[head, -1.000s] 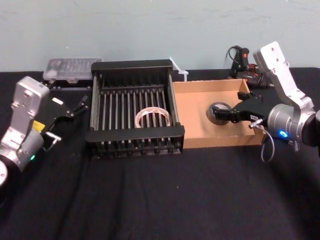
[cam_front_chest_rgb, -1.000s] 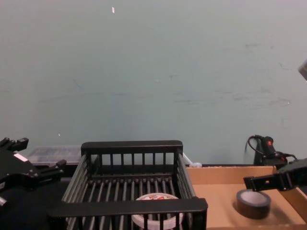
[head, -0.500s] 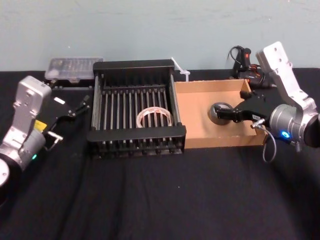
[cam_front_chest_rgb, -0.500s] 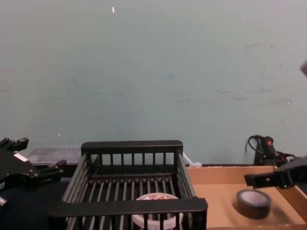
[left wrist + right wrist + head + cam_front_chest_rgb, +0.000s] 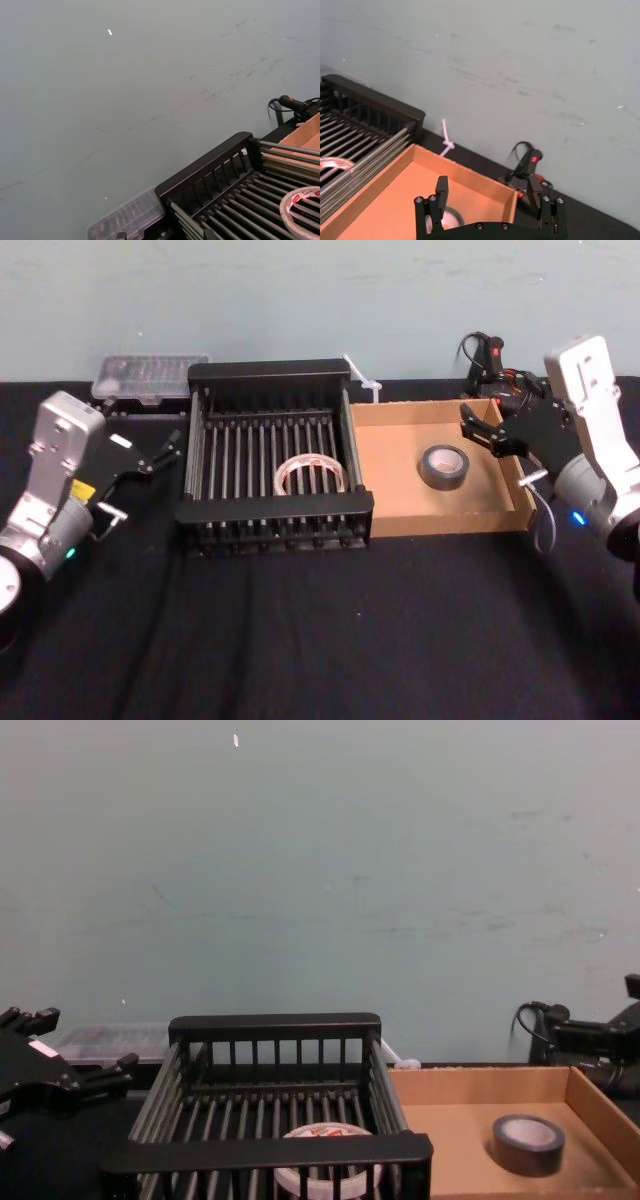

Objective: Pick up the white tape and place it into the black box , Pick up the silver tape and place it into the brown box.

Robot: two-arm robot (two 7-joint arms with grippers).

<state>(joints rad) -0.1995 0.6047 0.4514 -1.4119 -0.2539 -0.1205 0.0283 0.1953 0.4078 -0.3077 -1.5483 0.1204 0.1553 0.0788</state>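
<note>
The white tape (image 5: 308,476), with red print on top (image 5: 326,1134), lies flat on the slatted floor of the black box (image 5: 270,512). To its right, the silver tape (image 5: 444,467) lies flat inside the brown box (image 5: 400,517) and nothing touches it. My right gripper (image 5: 482,430) hovers open over the brown box's far right corner, up and away from the silver tape; the right wrist view shows its fingers (image 5: 441,191) spread wide with nothing between them. My left gripper (image 5: 145,478) is open and parked left of the black box.
A clear plastic case (image 5: 148,373) sits behind the black box at the left. A black tool with a red light and cables (image 5: 487,362) lies behind the brown box. A white twisted tie (image 5: 358,377) rests between the boxes at the back. Black cloth covers the table.
My right gripper has drawn back and up from the silver tape toward the box's right rear corner, leaving the roll on the cardboard. The left arm has barely moved.
</note>
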